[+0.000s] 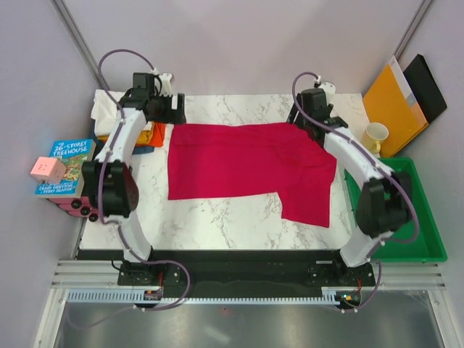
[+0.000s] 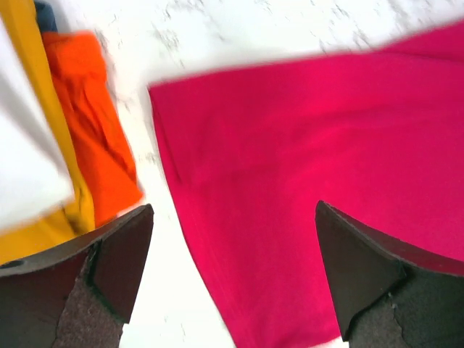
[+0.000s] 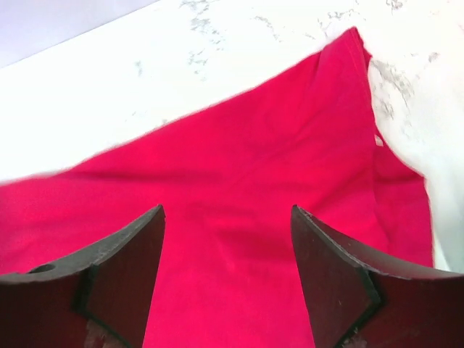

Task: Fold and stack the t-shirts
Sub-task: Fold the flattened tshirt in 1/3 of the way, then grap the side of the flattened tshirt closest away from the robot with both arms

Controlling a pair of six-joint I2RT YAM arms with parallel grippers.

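Note:
A large crimson red t-shirt (image 1: 246,167) lies spread across the marble table, with one part reaching toward the near right. My left gripper (image 1: 176,110) hangs open over its far left corner (image 2: 312,145), and nothing is between its fingertips (image 2: 233,210). My right gripper (image 1: 299,116) is open above the far right corner (image 3: 239,167), its jaws (image 3: 226,210) holding nothing. Other t-shirts are piled at the far left: white (image 2: 22,159), yellow-orange (image 2: 43,94), orange (image 2: 94,123) and a sliver of dark blue (image 2: 45,14).
A green tray (image 1: 428,217) lies along the right edge. Behind it are a cream cup (image 1: 375,135), an orange-yellow envelope (image 1: 391,101) and a black folder (image 1: 428,87). Books (image 1: 65,167) with a pink cube (image 1: 47,170) on top sit off the left edge.

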